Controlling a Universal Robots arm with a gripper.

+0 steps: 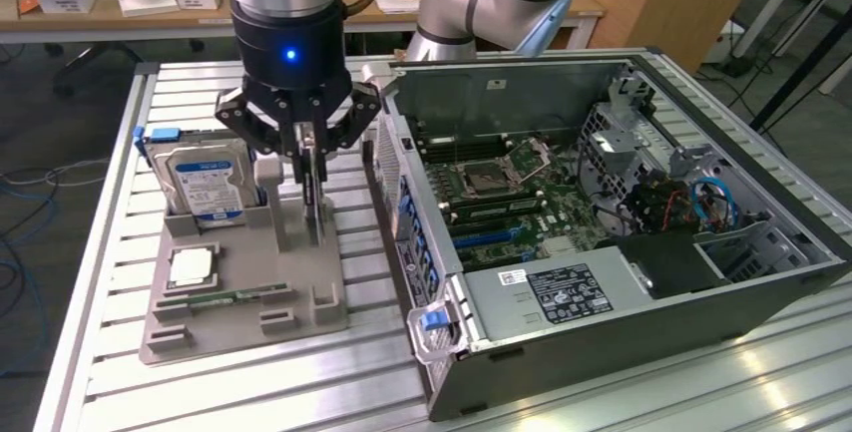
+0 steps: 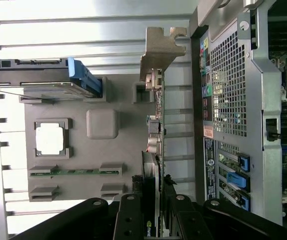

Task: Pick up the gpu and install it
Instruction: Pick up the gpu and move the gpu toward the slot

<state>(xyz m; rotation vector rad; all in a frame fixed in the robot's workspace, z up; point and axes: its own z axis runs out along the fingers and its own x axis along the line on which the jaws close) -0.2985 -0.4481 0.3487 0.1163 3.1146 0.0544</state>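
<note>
Fingers [image 2: 131, 220] part-closed, I see them clamp the thin dark gpu [image 2: 154, 135] edge-on; silvery angular bracket [image 2: 159, 50] beyond them, grip point hidden.

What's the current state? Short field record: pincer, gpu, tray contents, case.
pincer: closed on the gpu's top edge
gpu: upright on edge at the grey tray, outside the case; lifted or seated, cannot tell
grey tray: on the slatted table, to the exterior view's left of the case
hard drive: standing in the tray
memory stick: on its long edge in the tray
case: side open, motherboard exposed
</note>
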